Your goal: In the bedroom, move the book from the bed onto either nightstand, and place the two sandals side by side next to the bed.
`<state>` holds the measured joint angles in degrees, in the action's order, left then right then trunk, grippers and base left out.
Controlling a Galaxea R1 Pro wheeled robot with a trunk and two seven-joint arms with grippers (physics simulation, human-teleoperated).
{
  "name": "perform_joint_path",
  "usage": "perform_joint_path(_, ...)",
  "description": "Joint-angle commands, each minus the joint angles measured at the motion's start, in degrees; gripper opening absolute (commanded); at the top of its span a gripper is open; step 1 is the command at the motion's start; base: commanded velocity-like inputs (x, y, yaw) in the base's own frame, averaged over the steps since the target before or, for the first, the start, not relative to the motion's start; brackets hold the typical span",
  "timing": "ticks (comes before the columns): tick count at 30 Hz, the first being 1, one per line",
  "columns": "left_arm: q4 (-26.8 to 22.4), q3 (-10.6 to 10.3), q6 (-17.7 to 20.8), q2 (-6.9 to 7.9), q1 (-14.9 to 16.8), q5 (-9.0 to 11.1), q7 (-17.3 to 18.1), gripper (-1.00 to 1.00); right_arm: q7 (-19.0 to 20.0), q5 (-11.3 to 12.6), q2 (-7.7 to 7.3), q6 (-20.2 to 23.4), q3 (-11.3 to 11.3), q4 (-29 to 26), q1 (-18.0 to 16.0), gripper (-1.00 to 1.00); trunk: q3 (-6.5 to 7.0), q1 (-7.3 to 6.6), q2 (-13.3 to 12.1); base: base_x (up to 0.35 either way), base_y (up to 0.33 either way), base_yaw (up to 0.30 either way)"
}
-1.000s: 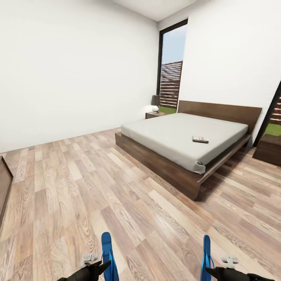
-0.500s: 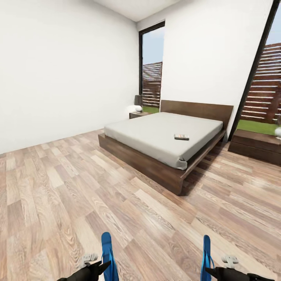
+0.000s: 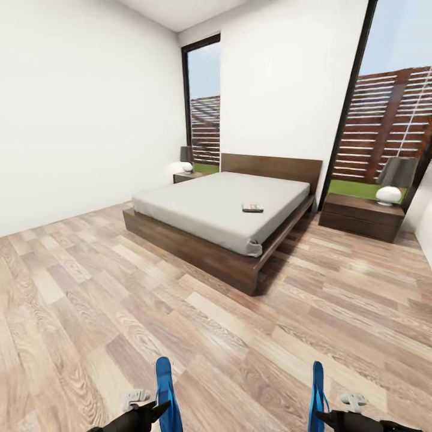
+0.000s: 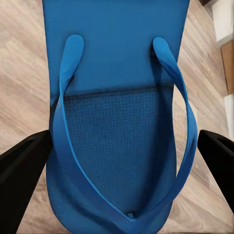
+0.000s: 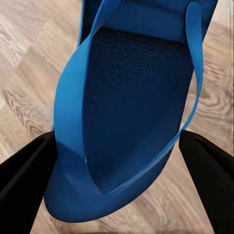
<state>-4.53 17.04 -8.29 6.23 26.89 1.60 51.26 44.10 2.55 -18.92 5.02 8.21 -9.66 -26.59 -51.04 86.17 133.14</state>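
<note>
You stand on brown wood-plank floor (image 3: 90,288), white walls around. Left gripper (image 3: 157,408) clamps one bright blue flip-flop sandal (image 3: 163,390); right gripper (image 3: 318,413) clamps the other (image 3: 317,393). Small paperback book (image 3: 252,208) lies on the pale grey mattress bed (image 3: 210,207), near its right edge; dark wood nightstand (image 3: 359,217) just beyond.

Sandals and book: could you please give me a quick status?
Left gripper shut on left sandal; right gripper on right sandal. Book on bed. Open floor ahead.
</note>
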Motion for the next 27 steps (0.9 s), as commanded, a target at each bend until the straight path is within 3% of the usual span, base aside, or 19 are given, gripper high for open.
perform_joint_path(1,0.05,-0.08,-0.24,0.02,0.05,0.16,0.15,-1.0,0.2,0.31,0.01,0.52,0.31,-0.01,-0.04,-1.0,-0.05,-0.01,0.02,0.0,0.0,-0.284)
perform_joint_path(27,0.05,-0.08,-0.24,0.01,0.02,0.16,0.15,-1.0,0.24,0.32,-0.23,0.52,0.31,-0.01,-0.04,-1.0,-0.05,-0.01,0.02,0.0,0.0,-0.284)
